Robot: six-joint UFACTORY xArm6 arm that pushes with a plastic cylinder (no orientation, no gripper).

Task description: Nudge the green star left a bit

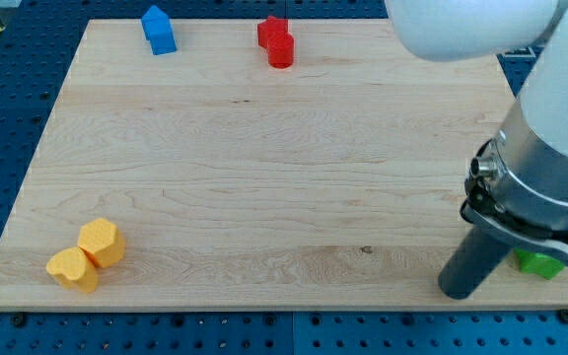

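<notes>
- The green block (538,262), presumably the star, sits at the counter (264,168)'s bottom-right corner, mostly hidden behind the arm.
- My tip (457,292), with no fingers to open, holds nothing and rests just left of it.
- It should circle to the block's right, then push gently left.

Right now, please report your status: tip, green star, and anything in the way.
My tip down at the board's bottom right. Green block just right of it, mostly hidden behind the arm, shape unclear. Nothing in the way to its left.

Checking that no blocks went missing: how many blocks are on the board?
7 visible: two blue blocks and two red blocks at the view's top, two yellow blocks bottom left, green block bottom right, partly hidden behind the arm; others could be hidden.
</notes>
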